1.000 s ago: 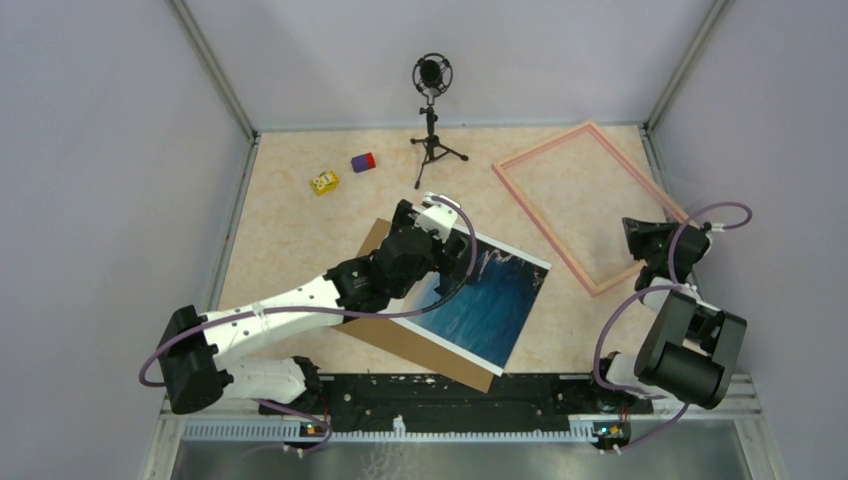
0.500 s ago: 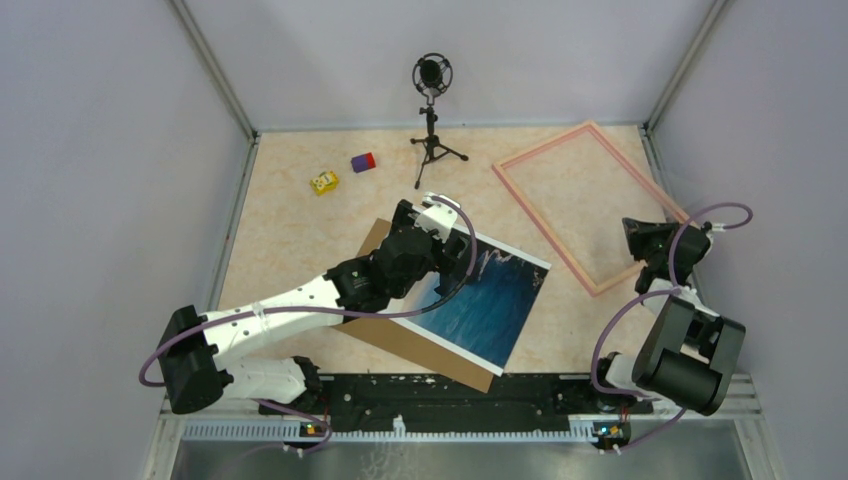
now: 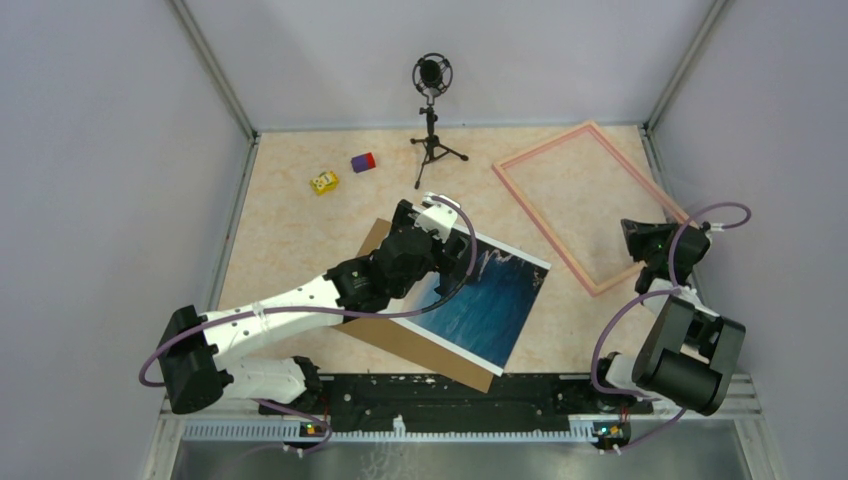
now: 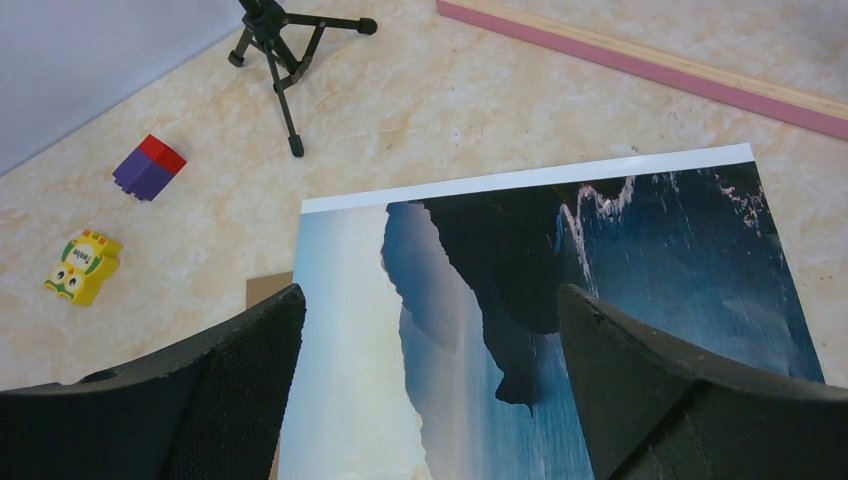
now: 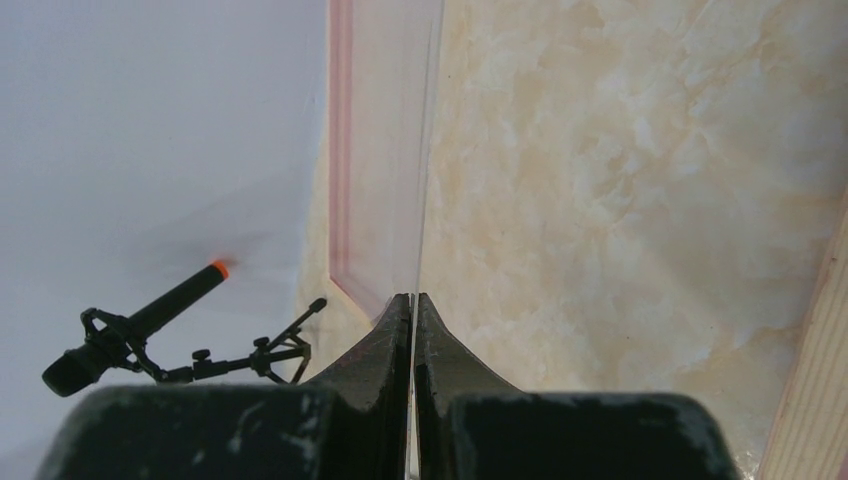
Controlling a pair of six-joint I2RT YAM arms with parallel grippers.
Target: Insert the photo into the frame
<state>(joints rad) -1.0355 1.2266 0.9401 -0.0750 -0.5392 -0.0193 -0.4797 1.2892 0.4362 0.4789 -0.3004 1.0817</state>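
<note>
The photo (image 3: 490, 300), dark cliff over blue sea with a white border, lies flat on a brown backing board (image 3: 400, 340) in the middle of the table. My left gripper (image 3: 415, 225) hovers over its far left part, open and empty; in the left wrist view the photo (image 4: 560, 300) shows between the spread fingers (image 4: 200, 390) of that gripper (image 4: 430, 380). The pink frame (image 3: 543, 226) lies flat at the back right. My right gripper (image 3: 640, 235) is at its near right side, shut on a thin clear pane (image 5: 390, 150) seen edge-on at the gripper (image 5: 413, 297).
A microphone on a small tripod (image 3: 432, 110) stands at the back centre. A yellow toy (image 3: 324, 182) and a purple-and-red block (image 3: 363, 162) lie at the back left. Walls close in on three sides. A corner of the board (image 4: 268, 285) peeks out beside the photo.
The right arm's elbow has shifted slightly. The left arm, the photo and the frame have not moved.
</note>
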